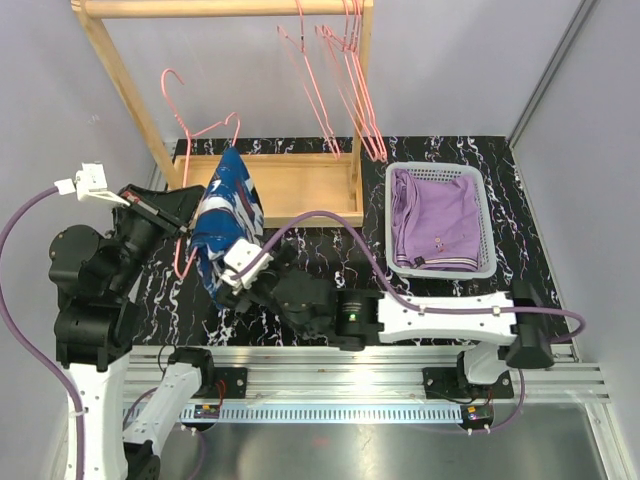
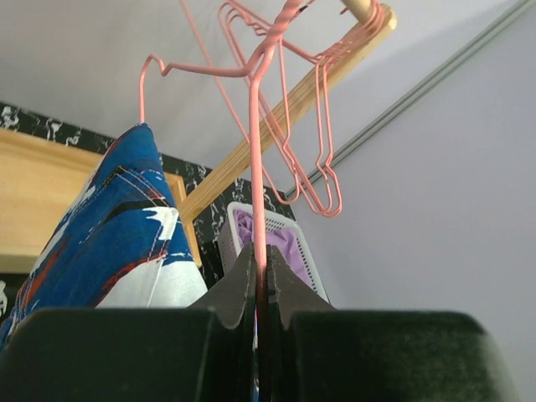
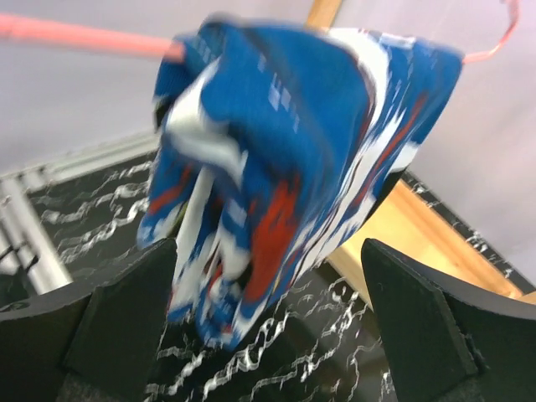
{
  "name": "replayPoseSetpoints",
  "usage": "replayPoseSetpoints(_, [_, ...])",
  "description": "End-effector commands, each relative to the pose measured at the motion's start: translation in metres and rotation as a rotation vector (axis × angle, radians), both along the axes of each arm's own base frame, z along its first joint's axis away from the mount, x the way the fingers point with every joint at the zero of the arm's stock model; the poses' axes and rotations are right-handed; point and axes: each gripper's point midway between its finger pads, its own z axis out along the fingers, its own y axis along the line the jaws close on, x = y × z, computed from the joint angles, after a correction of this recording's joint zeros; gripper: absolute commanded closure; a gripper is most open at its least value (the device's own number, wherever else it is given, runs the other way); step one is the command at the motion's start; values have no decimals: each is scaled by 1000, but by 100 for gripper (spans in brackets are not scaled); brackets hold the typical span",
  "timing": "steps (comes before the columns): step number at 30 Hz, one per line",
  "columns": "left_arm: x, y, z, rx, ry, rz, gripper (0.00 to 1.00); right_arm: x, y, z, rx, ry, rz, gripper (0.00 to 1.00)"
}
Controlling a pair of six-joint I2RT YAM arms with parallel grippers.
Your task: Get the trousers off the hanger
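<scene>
Over marbled table, left arm reared, jaws tight on hanger; right arm's wide around trousers.

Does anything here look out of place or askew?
One hanger appears to be off the rail: the left pincer, shut on its wire, holds it up, with the blue trousers bunched on it. Otherwise nothing stands out.

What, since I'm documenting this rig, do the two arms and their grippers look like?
The left arm and right arm mix black joint housings with white link shells; a purple cable loops along each. The left gripper and right gripper have black, wedge-shaped fingers. At the wrists sit white brackets.
</scene>
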Motion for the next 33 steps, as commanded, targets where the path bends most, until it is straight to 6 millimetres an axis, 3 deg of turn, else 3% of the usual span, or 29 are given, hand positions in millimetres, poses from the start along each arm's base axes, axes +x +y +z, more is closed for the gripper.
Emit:
replayPoseSetpoints(1, [-24,5,60,-57,-158,15,100,25,-5,71,225,-51,-151,1])
replayPoseSetpoints(10, [-27,2,70,-64,-176,-2,100,56,7,53,236,19,-176,6])
replayPoseSetpoints(19, [-19,2,75,-84,-165,2,100,52,21,39,217,37,-99,9])
replayPoseSetpoints(26, [-28,3,88,-97,-169,-2,100,70,24,27,149,-60,-201,8])
replayPoseSetpoints(33, [-41,-2,98,-94,-203,-41,100,82,21,23,132,-146,-237,23])
